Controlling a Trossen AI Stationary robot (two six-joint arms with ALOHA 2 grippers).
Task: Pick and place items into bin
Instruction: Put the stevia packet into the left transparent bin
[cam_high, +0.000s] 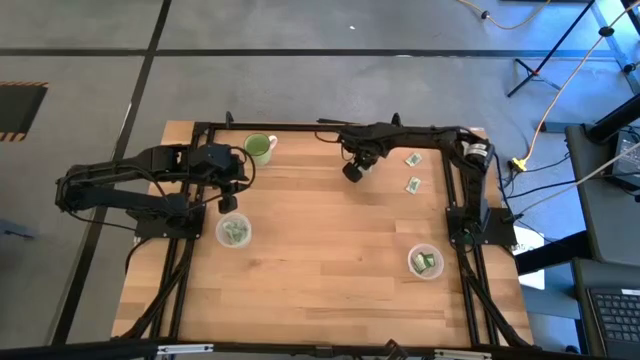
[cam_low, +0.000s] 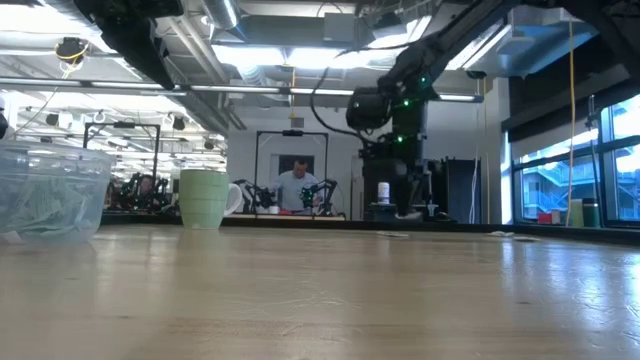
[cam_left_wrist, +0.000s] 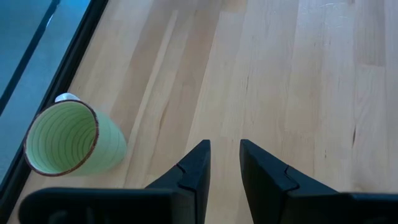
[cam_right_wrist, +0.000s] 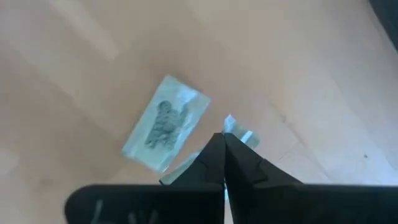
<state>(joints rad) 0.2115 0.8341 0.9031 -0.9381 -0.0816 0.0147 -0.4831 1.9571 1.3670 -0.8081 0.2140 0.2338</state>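
**Status: bins part-filled, four packets visible outside them**

1. Left arm. I have the left gripper (cam_high: 229, 200) positioned near the table's left edge, just beside the left bin (cam_high: 234, 231) and apart from it. In the left wrist view its jaws stand a narrow gap apart with nothing between them; only bare wood and the light-green mug (cam_left_wrist: 69, 138) lie ahead. I rate this arm as moving slowly.

2. Left bin. This clear container already holds several green-and-white packets (cam_high: 235, 233). In the low view it appears at the far left edge as a clear tub (cam_low: 45, 190) with pale green contents.

3. Mug. It stands upright at the far edge of the table (cam_high: 300, 270). It is not a task item.

4. Right arm. I have the right gripper (cam_high: 353, 171) reaching across the far middle of the table. In the right wrist view its fingertips are pressed together and appear to pinch the edge of a small packet (cam_right_wrist: 239, 135); a second packet (cam_right_wrist: 165, 122) lies flat on the wood just beside it.

5. Loose items. Two packets (cam_high: 412, 160) (cam_high: 412, 184) lie on the table to the right of that gripper, near each other.

6. Right bin (cam_high: 426, 262). It also contains packets.

7. Assessment. Most items seem binned. I judge four remain: the pinched one, its neighbour and the loose pair.
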